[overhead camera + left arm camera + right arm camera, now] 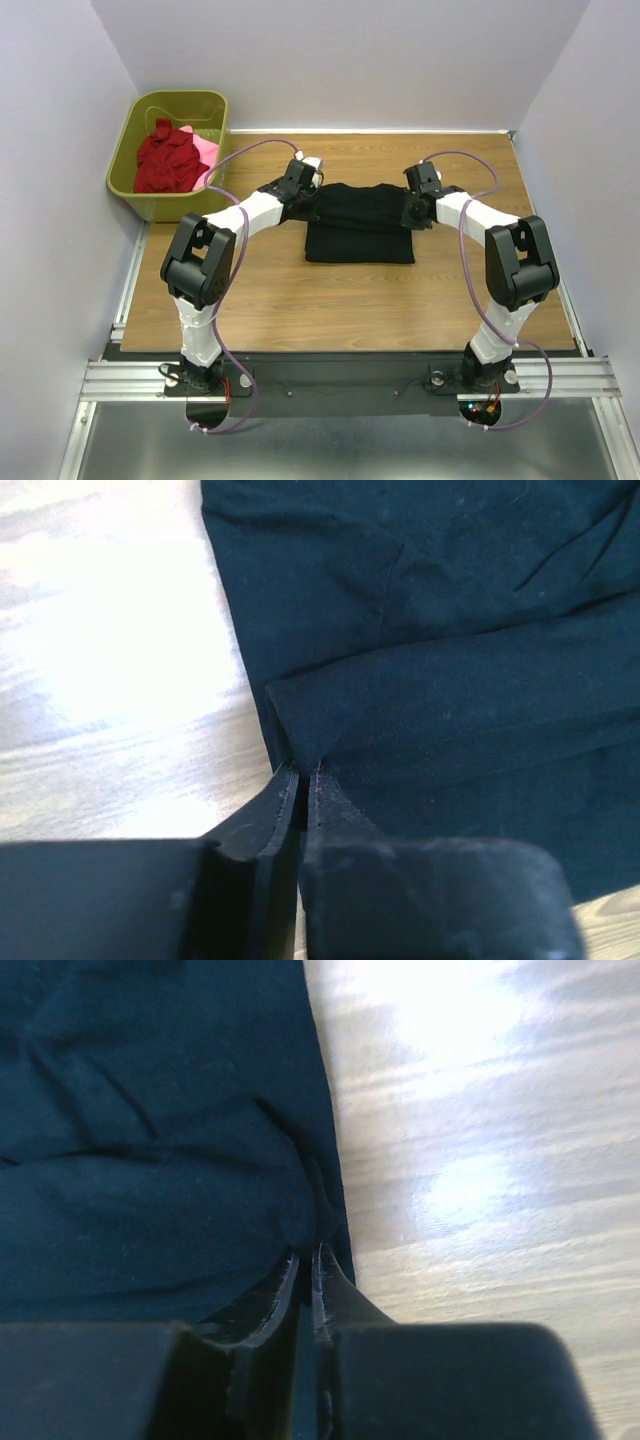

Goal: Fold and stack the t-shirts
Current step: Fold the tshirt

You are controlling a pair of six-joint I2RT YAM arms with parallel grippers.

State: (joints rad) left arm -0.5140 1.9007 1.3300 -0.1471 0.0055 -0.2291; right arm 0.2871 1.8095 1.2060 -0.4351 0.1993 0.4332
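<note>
A black t-shirt (360, 225) lies folded into a rectangle in the middle of the wooden table (340, 300). My left gripper (303, 198) sits at the shirt's left edge. In the left wrist view its jaws (302, 768) are shut on a folded edge of the black t-shirt (440, 630). At the shirt's right edge is my right gripper (412, 212). In the right wrist view its jaws (308, 1252) pinch a bunched bit of the black cloth (150, 1160). A dark red t-shirt (165, 160) and a pink t-shirt (205, 148) lie crumpled in the basket.
The olive-green plastic basket (130, 130) stands at the back left corner, on the table top. White walls close in the back and both sides. Purple cables loop from both arms over the table.
</note>
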